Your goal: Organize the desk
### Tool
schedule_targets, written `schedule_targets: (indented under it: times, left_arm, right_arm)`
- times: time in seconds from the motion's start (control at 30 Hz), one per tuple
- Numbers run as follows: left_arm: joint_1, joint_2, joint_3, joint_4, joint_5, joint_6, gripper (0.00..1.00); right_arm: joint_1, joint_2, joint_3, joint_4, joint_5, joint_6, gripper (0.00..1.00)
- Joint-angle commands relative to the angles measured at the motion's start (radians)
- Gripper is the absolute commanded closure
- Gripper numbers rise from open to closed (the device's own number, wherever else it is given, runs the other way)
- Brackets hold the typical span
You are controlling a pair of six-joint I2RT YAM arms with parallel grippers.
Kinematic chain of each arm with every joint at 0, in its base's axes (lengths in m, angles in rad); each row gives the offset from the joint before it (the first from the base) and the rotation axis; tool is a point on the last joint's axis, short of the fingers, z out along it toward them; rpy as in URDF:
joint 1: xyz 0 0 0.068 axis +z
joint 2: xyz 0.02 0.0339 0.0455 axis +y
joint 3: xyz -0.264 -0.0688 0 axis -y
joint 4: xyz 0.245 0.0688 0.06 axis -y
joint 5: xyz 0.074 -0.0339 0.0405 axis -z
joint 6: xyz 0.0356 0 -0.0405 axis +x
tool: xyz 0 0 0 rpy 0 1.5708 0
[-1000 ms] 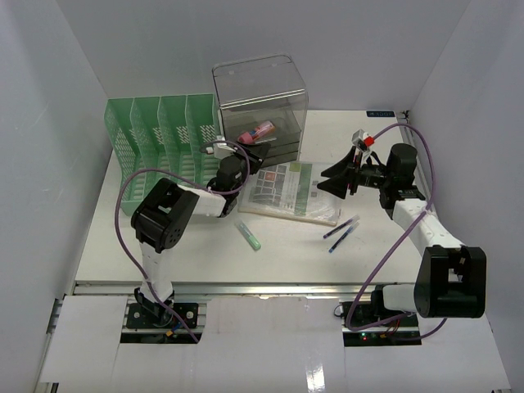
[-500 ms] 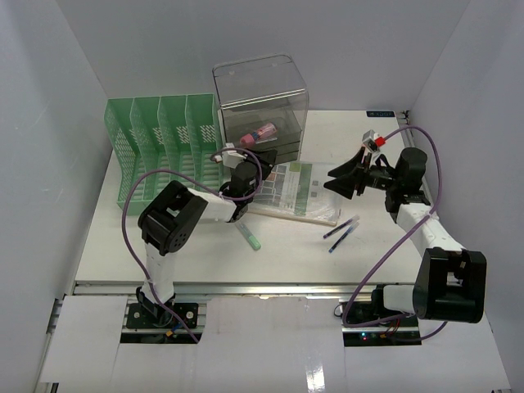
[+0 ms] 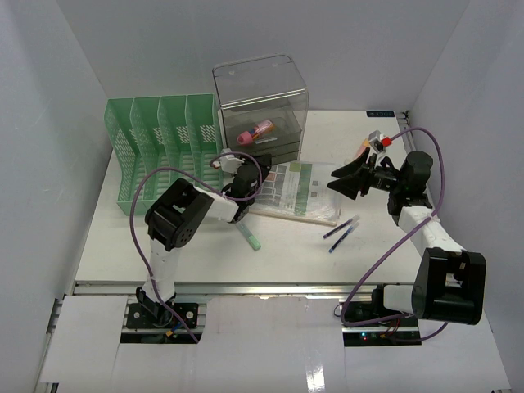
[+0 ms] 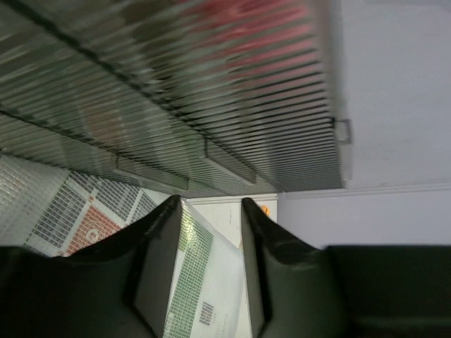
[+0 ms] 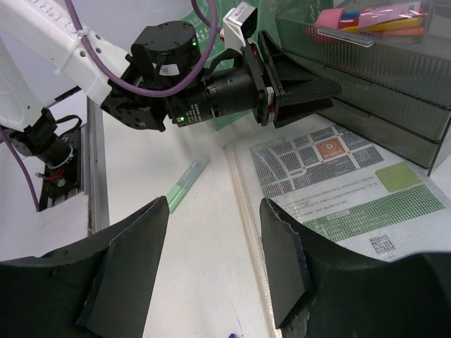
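The left tool point(image 4: 210, 202) and the right tool point(image 5: 213, 204) both stand apart, empty, above the desk point(image 3: 286, 250).

Plain white walls point(image 3: 49, 98) (evenly lit) enclose three sides.

This is looking like a robotics lab cell staged as an office workspace. Plain white panels point(image 3: 49, 123) are boxing in the desk point(image 3: 164, 246) on 3 sides. 2 robot arms point(image 3: 176, 219) are standing mounted at its front edge by a metal rail point(image 3: 270, 288), with purple cables point(image 3: 442, 160) looping off them. Office props are sitting around: a green mesh file rack point(image 3: 155, 143), a clear drawer box point(image 3: 260, 94) holding bright stationery, a printed sheet point(image 3: 291, 190) in a plastic sleeve, 2 pens point(image 3: 341, 232) and a green marker point(image 3: 250, 237).
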Motion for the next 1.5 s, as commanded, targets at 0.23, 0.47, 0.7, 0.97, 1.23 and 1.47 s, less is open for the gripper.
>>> schedule_targets:
  times: [0.23, 0.47, 0.7, 0.97, 1.23, 1.47]
  left_arm:
    - [0.021, -0.009, 0.041, 0.008, -0.024, -0.002, 0.60]
    - [0.020, -0.040, -0.039, 0.111, 0.064, -0.009, 0.56]
    - [0.020, -0.065, -0.058, 0.180, 0.116, 0.006, 0.54]
    - [0.031, -0.057, -0.029, 0.142, 0.092, -0.022, 0.45]
    - [0.060, -0.015, 0.018, 0.084, 0.072, -0.077, 0.46]
    - [0.076, 0.009, 0.058, 0.069, 0.088, -0.079, 0.57]
  right_arm:
    - [-0.029, -0.024, -0.029, 0.160, -0.043, 0.106, 0.39]
    - [-0.029, -0.023, -0.034, 0.173, -0.045, 0.113, 0.39]
    - [-0.030, -0.023, -0.036, 0.183, -0.045, 0.116, 0.39]
    - [-0.032, -0.022, -0.037, 0.186, -0.044, 0.123, 0.39]
    - [-0.038, -0.020, -0.037, 0.196, -0.045, 0.136, 0.39]
    - [-0.047, -0.018, -0.041, 0.210, -0.044, 0.150, 0.39]
